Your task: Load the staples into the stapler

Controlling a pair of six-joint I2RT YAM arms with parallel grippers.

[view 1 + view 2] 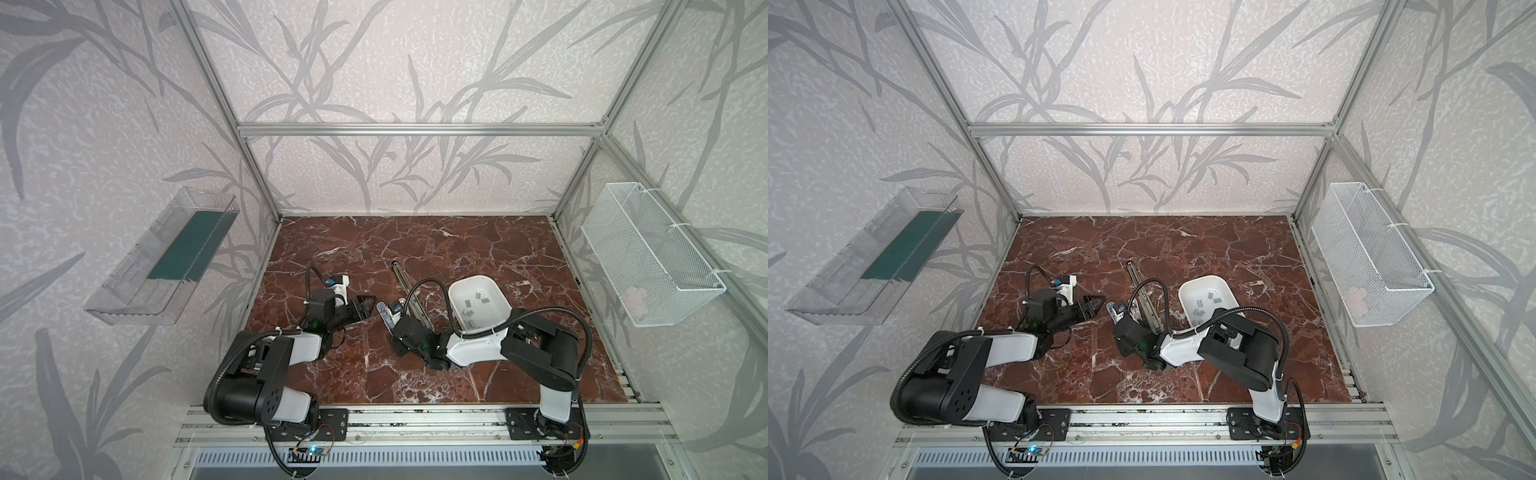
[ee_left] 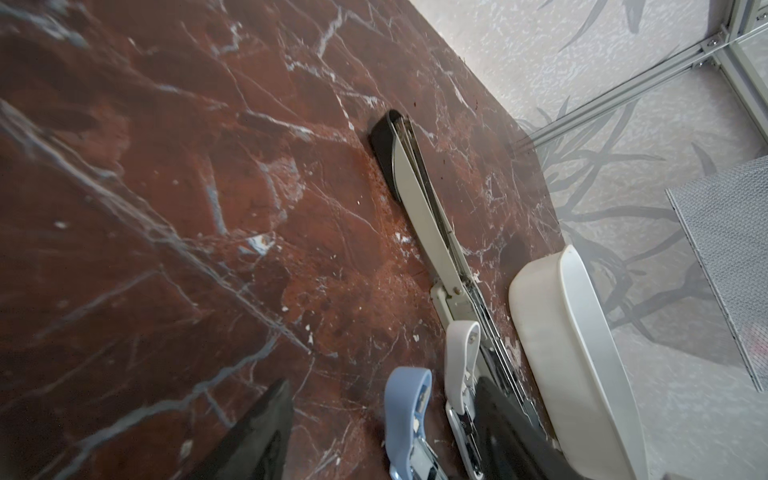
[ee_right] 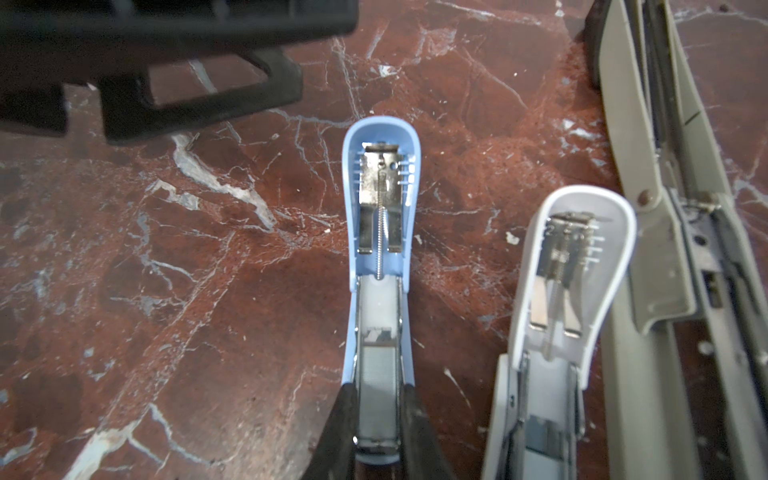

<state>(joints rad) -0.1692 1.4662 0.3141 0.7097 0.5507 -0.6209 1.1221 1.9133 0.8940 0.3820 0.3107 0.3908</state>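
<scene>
Between fingers of right gripper (image 3: 379,392), pinched narrow: blue stapler (image 3: 380,257), long axis straight ahead, lid open toward left gripper (image 1: 1100,305), parted, empty, nearer. Loose staples (image 1: 483,298) sit in white bin (image 1: 473,278) to the right.

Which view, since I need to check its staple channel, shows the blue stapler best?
Right wrist view: the blue stapler lies open, channel and spring clear. Left wrist view shows mainly its lid; both top views show it tiny.
</scene>
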